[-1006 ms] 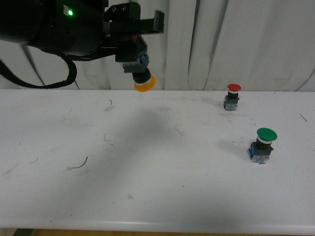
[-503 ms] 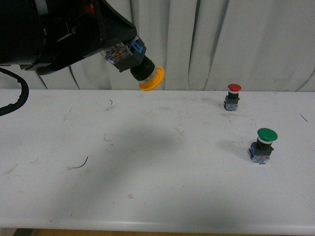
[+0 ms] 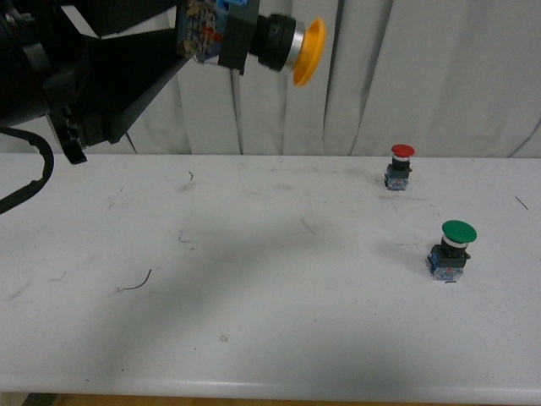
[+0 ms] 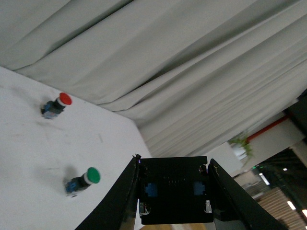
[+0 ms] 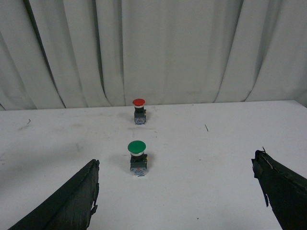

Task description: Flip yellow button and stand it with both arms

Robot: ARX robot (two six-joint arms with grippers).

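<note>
In the front view my left gripper (image 3: 199, 34) is raised high at the upper left, shut on the yellow button (image 3: 270, 42). The button lies sideways in the air, its yellow cap pointing right and its blue-grey base between the jaws. In the left wrist view the button's dark base (image 4: 175, 196) fills the space between my left gripper's (image 4: 173, 191) two black fingers. My right gripper (image 5: 177, 191) is open and empty, high over the white table (image 5: 216, 158); it does not show in the front view.
A red-capped button (image 3: 400, 166) stands at the back right of the white table (image 3: 254, 321). A green-capped button (image 3: 451, 248) stands nearer, at the right; it also shows between the right fingers' span (image 5: 137, 157). White curtains hang behind.
My left gripper has risen and turned with the yellow button, swinging its cap from pointing down to pointing sideways right. The red and green buttons have not moved.
</note>
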